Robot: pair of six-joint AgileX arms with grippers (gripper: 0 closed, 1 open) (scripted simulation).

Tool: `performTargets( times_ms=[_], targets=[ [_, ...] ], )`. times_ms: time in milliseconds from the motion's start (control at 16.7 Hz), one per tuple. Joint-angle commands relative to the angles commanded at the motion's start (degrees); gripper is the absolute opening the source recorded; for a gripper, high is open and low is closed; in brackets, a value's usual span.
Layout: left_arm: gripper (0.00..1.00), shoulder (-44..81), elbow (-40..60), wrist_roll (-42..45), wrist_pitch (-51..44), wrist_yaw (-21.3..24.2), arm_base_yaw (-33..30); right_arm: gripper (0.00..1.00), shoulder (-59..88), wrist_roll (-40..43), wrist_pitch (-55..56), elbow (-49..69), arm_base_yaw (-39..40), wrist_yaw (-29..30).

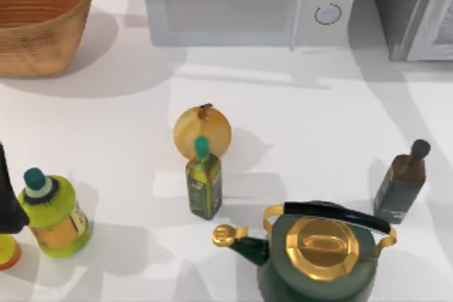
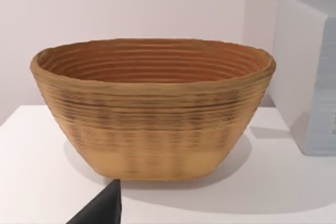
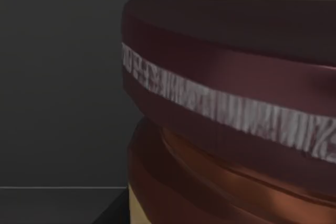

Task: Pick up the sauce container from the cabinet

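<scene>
Sauce container (image 3: 231,108): directly before the right hand, inside the dark cabinet (image 1: 414,5). Grip state: cannot tell. Lift remaining, by appearance.

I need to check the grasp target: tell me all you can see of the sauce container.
The sauce container, seen close in the right wrist view, is a stout round jar. Its dark maroon lid carries a pale streaked band; below it the body narrows, glossy red-brown, then tan at the lowest visible edge. It stands upright against dark grey walls. Nothing visibly touches it.

sauce container (image 3: 231,103): maroon lid (pale band), upright | cabinet (image 1: 414,8): dark grey, table's far right
</scene>
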State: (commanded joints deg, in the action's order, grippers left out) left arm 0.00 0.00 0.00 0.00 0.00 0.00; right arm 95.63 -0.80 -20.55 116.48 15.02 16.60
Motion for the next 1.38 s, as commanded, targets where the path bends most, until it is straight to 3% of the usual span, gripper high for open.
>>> performTargets(
  times_ms=[240,720,1140,1380],
  targets=[
    [1.0,0.0,0.0,0.0,0.0,0.0,0.0,0.0,-2.3,-0.1,-2.2,0.2,2.2,2.1],
    [1.0,0.0,0.0,0.0,0.0,0.0,0.0,0.0,-20.0,0.0,-21.7,1.4,17.0,16.5],
    [1.0,0.0,0.0,0.0,0.0,0.0,0.0,0.0,-21.1,-0.1,-22.0,0.9,17.2,16.9],
    [1.0,0.0,0.0,0.0,0.0,0.0,0.0,0.0,-27.0,0.0,-18.5,-7.5,14.8,14.3]
  ],
)
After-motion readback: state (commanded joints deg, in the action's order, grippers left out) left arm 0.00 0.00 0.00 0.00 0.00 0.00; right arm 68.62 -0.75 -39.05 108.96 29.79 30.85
